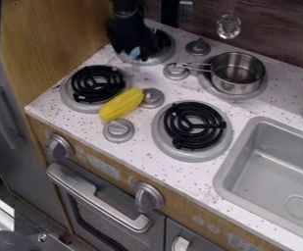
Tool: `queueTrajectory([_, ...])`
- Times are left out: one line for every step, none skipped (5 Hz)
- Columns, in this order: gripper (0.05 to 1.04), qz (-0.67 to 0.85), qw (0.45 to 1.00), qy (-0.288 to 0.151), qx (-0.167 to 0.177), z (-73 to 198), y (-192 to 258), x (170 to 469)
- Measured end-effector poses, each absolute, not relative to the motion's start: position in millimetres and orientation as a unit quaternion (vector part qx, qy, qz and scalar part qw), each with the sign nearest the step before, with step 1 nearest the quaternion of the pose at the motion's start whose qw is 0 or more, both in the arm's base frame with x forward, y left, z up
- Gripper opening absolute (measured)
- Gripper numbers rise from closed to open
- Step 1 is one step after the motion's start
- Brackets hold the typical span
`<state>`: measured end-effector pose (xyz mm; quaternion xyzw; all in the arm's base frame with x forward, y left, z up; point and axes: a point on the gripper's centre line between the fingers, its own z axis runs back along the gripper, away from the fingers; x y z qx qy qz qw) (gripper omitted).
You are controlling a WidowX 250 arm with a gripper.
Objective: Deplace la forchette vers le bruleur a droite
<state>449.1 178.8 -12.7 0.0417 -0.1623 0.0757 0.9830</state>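
Four burners (194, 123) sit on your bench (135, 146), with the yellow corn (121, 104) among them. Beyond the corn, your black claw (131, 48) hangs over the far left burner; you cannot tell whether it is wide, narrow or holding anything. The small pale-blue patch (135, 53) at its lower end is too blurred to confirm as the fork, whose look and place you cannot tell. Markings on the oven front (104, 168), nearer you than the corn, are illegible.
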Motion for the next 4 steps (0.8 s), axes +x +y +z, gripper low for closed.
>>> queueTrajectory([0.997,0.079,0.984,-0.157,0.037,-24.1,181.6,458.1])
queueTrajectory([0.997,0.082,0.984,-0.156,0.035,-32.0,182.8,461.5])
queueTrajectory([0.961,0.084,0.983,-0.156,0.035,-36.2,183.5,463.6])
queueTrajectory([0.667,0.087,0.983,-0.157,0.035,-39.5,183.6,463.8])
